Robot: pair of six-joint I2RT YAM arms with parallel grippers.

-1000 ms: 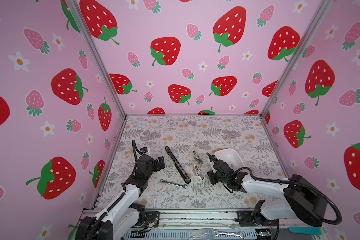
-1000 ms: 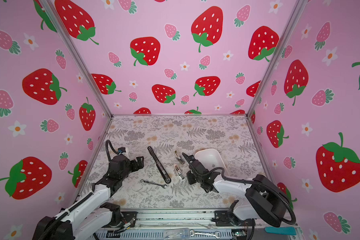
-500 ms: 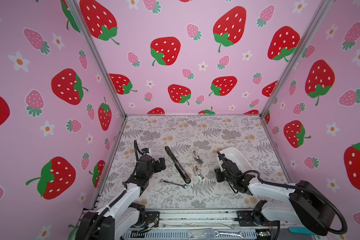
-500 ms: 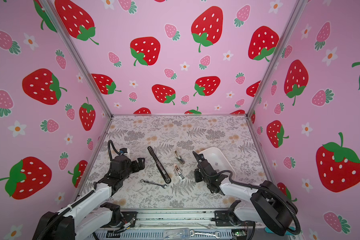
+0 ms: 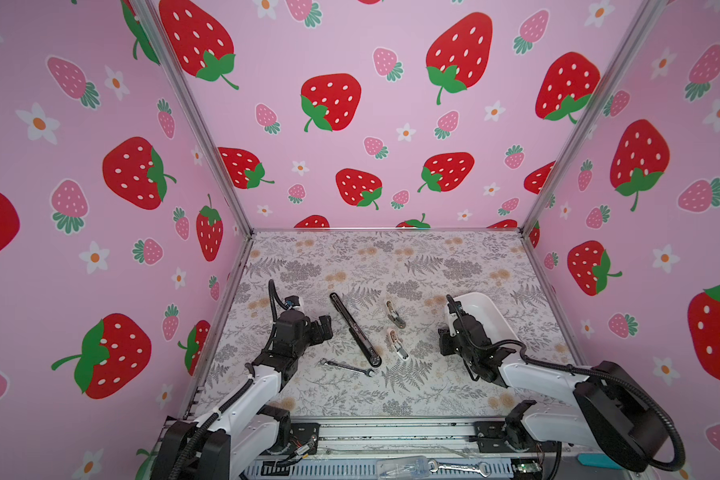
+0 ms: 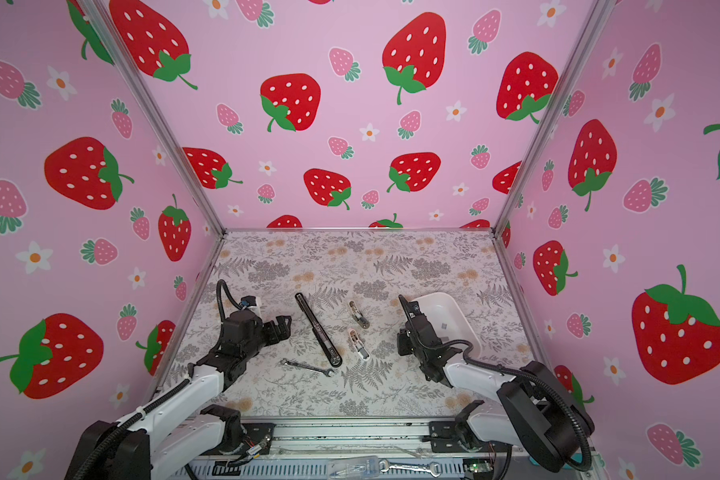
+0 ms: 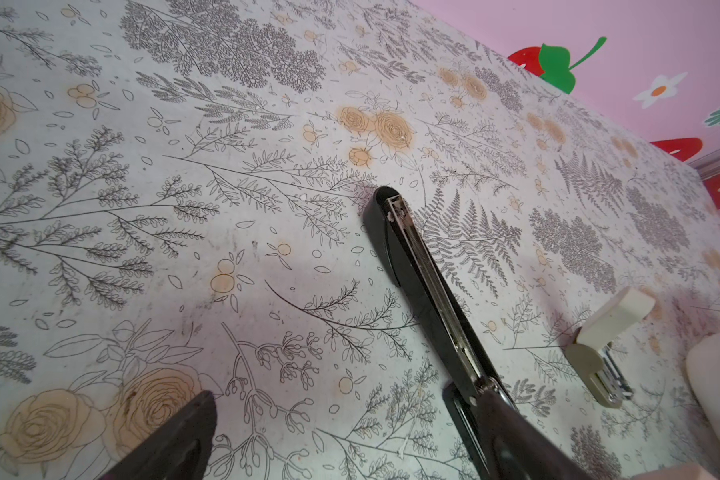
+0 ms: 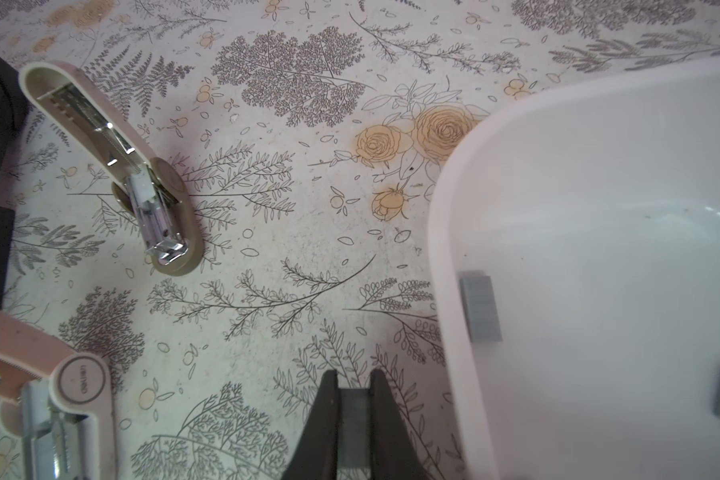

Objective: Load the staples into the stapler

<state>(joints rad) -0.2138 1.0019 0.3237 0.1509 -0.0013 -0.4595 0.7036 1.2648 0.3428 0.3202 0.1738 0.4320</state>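
The black stapler [image 5: 354, 328] [image 6: 317, 328] lies opened out flat on the floral mat, its silver rail [image 7: 425, 270] facing up. My left gripper [image 5: 323, 326] [image 7: 333, 399] is open just left of it; one finger [image 7: 516, 436] overlaps the stapler's hinge end in the left wrist view. My right gripper [image 5: 443, 345] [image 8: 353, 380] is shut on a grey strip of staples [image 8: 354, 424], low over the mat beside the white tray [image 5: 491, 307] [image 8: 445, 232]. More staples [image 8: 479, 305] lie in the tray.
Between the stapler and my right gripper lie a small beige stapler [image 5: 393, 313] [image 8: 113, 166] and a small pink one [image 5: 398, 343] [image 8: 38, 353]. A silver wrench [image 5: 346, 366] lies in front of the black stapler. Pink walls close in three sides.
My right gripper, still shut, has shifted to the right, away from the small staplers, and the tray has shifted along with it. The left arm has hardly moved.
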